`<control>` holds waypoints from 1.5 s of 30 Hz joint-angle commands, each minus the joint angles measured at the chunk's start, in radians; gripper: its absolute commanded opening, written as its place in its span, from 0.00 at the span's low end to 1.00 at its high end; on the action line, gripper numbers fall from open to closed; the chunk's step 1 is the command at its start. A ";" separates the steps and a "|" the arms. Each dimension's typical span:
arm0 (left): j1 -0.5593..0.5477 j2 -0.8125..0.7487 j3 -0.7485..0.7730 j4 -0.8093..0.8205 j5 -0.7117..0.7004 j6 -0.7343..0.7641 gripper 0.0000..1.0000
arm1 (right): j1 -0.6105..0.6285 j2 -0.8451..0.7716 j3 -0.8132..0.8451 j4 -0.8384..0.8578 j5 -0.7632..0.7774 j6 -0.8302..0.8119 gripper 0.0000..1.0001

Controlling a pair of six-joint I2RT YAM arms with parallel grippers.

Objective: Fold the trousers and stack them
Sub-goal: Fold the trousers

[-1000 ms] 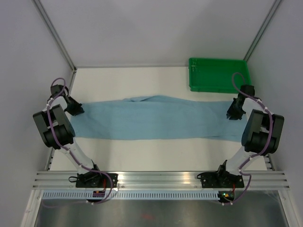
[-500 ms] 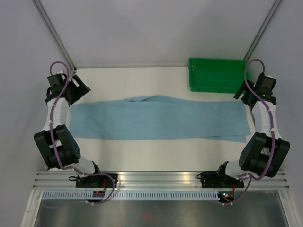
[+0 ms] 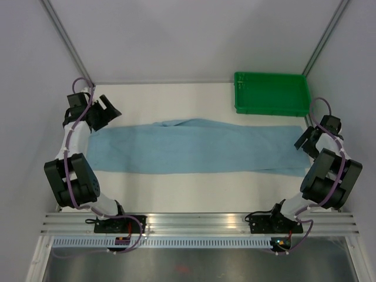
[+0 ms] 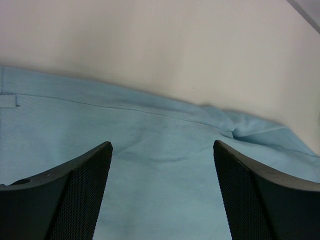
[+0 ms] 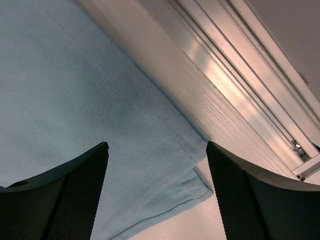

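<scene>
A white table sits between pale grey panels, with a green tray at its far right corner. From above, the trousers lie flat across the middle, with the left gripper and right gripper hovering over either end. Both wrist views show jaws spread wide and empty, blue cloth beneath. The laying-out looks done; next, I judge, comes pinching an end for the crosswise fold.

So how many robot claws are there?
2. The left gripper hangs open by the left end of the trousers. The right gripper hangs open by their right end. No others show.
</scene>
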 commanded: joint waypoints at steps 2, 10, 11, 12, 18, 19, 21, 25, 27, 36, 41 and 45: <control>-0.031 0.021 0.049 -0.020 0.039 0.005 0.88 | -0.005 0.064 -0.019 0.089 -0.020 -0.005 0.84; -0.038 -0.003 0.036 -0.070 0.014 0.035 0.88 | -0.005 0.169 -0.025 0.120 0.022 -0.008 0.81; -0.038 -0.008 0.036 -0.073 0.011 0.039 0.88 | -0.005 0.177 -0.030 0.121 0.028 -0.006 0.81; -0.038 -0.011 0.036 -0.077 0.007 0.042 0.88 | -0.004 0.191 -0.038 0.124 0.030 -0.002 0.81; -0.038 -0.010 0.049 -0.092 -0.003 0.045 0.88 | -0.005 0.237 -0.084 0.153 -0.046 0.015 0.64; -0.038 -0.010 0.055 -0.095 0.000 0.043 0.88 | -0.005 0.237 -0.100 0.158 -0.061 0.017 0.60; -0.038 -0.010 0.060 -0.101 -0.001 0.045 0.88 | -0.005 0.235 -0.107 0.160 -0.078 0.023 0.46; -0.038 -0.016 0.060 -0.103 -0.006 0.046 0.88 | -0.005 0.237 -0.102 0.147 -0.092 0.014 0.24; -0.037 -0.017 0.059 -0.104 -0.007 0.048 0.88 | -0.005 0.245 -0.094 0.132 -0.093 0.008 0.07; -0.037 -0.028 0.057 -0.103 -0.007 0.043 0.88 | -0.004 0.104 -0.058 0.081 -0.087 -0.020 0.00; -0.038 -0.031 0.059 -0.101 -0.013 0.023 0.88 | 0.121 -0.037 0.004 0.022 -0.092 -0.032 0.00; -0.038 -0.042 0.054 -0.103 -0.021 0.023 0.88 | 0.241 -0.090 0.010 0.008 -0.087 -0.045 0.00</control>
